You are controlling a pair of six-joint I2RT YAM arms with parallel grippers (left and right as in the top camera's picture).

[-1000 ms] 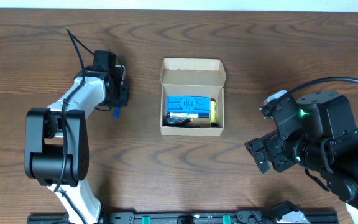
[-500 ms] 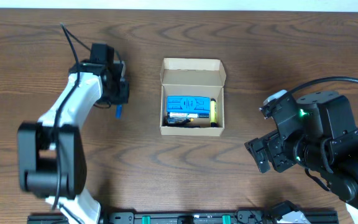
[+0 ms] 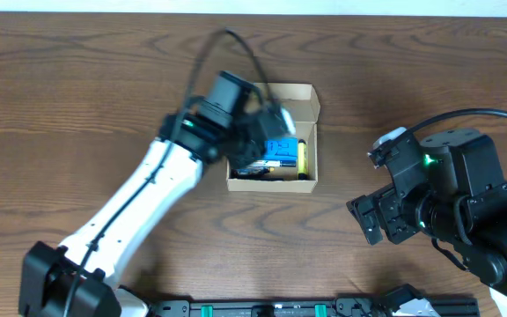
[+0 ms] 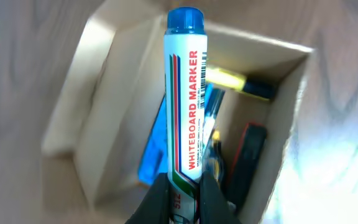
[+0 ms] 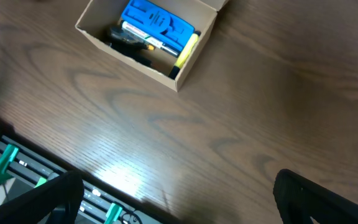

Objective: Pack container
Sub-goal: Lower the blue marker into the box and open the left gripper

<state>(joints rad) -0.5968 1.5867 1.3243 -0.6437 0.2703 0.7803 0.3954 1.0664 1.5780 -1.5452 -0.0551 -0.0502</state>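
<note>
Holding: the left gripper (image 4: 179, 202), at the bottom edge of the left wrist view, has its jaws pressed together on the lower end of a whiteboard marker (image 4: 187, 93), with the blue cap pointing away.
Marker risk: only the tail is pinched, so the long body may swing or slip, catch a wall and fall outside.
Container (image 3: 302, 92): it is open, upper centre of the overhead frame, directly under the marker.
Contents risk: a flat blue block (image 5: 157, 18), a yellow highlighter (image 4: 229, 79) and dark pens already cover the floor, so the marker may ride high and hinder the lid.
Right gripper (image 5: 179, 186): it is spread wide and empty, well apart from the container at the lower right of the overhead frame.
Views: the left wrist view shows the pinch, which the blurred arm hides in the overhead view. The right wrist view shows the contents uncovered.
</note>
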